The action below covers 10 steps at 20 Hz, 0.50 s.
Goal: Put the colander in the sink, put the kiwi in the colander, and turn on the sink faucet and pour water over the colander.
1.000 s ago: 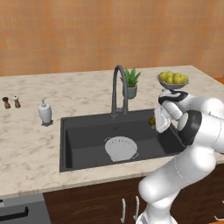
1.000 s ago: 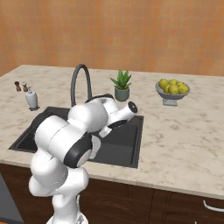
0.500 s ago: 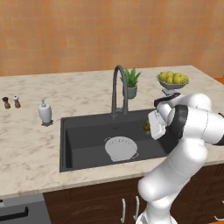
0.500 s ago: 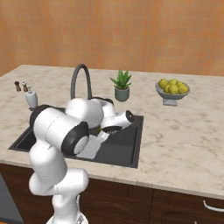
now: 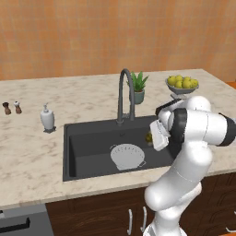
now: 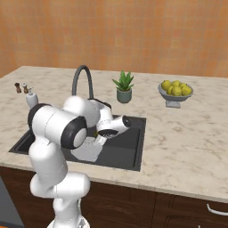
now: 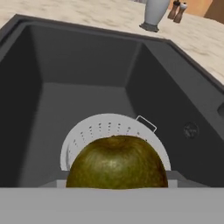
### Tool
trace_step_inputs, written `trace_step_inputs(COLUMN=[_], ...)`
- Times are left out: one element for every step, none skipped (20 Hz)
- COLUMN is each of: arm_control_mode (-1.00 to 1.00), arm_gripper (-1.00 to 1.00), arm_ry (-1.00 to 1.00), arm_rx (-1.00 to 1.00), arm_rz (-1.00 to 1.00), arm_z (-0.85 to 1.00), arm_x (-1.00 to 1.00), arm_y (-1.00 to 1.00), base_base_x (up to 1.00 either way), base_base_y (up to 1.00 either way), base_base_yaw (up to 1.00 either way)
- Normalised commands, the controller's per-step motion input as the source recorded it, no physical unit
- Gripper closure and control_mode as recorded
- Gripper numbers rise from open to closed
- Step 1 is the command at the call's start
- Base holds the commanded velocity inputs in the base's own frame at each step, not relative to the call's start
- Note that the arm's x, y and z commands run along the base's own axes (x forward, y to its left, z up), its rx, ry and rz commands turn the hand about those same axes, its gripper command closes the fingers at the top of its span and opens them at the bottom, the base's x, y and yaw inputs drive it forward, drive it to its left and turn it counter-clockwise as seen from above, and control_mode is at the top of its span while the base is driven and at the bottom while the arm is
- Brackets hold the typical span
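Orange walls stand behind the stone surface [image 5: 32,152]. Inside the sink [image 5: 87,138] sits the colander [image 5: 127,156]. The fingers [image 5: 150,137] grip the kiwi [image 7: 116,162] above the sink's right side. Next, I think, drop it in.

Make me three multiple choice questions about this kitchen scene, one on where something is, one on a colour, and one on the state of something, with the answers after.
1. Where is the colander?
A. on the counter beside the soap dispenser
B. on the floor of the sink
C. under the fruit bowl

2. What colour is the fruit in the footed bowl?
A. yellow
B. red
C. purple

3. What is the state of the kiwi?
A. lying in the colander
B. resting on the counter
C. held up at the gripper, above the sink

Answers: 1 B, the white colander sits in the dark basin. 2 A, the fruit is yellow in both base views. 3 C, the hand view shows it close up, over the colander.
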Motion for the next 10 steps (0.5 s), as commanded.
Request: trace_step_inputs(arm_control_mode=[-1.0, -1.0, -1.0, -1.0, -1.0, -1.0, -1.0, -1.0, -1.0, -1.0], arm_gripper=[1.0, 1.0, 1.0, 1.0, 1.0, 1.0, 1.0, 1.0, 1.0, 1.0], arm_ry=[0.0, 0.0, 0.0, 0.0, 0.0, 0.0, 0.0, 0.0, 0.0, 0.0], arm_rx=[0.0, 0.0, 0.01, 0.0, 0.02, 0.03, 0.03, 0.02, 0.02, 0.01], arm_rz=[0.0, 0.0, 0.0, 0.0, 0.02, 0.03, 0.03, 0.03, 0.03, 0.03], arm_z=[-0.14, -0.18, -0.21, -0.26, -0.32, -0.41, -0.47, -0.49, -0.49, -0.52], arm_x=[0.19, 0.17, 0.11, 0.09, 0.0, 0.0, 0.0, 0.0, 0.0, 0.0], arm_y=[0.22, 0.21, 0.18, 0.18, 0.1, 0.06, 0.06, 0.09, 0.13, 0.16], base_base_x=[0.0, 0.0, 0.0, 0.0, 0.0, 0.0, 0.0, 0.0, 0.0, 0.0], base_base_y=[0.0, 0.0, 0.0, 0.0, 0.0, 0.0, 0.0, 0.0, 0.0, 0.0], base_base_yaw=[0.0, 0.0, 0.0, 0.0, 0.0, 0.0, 0.0, 0.0, 0.0, 0.0])
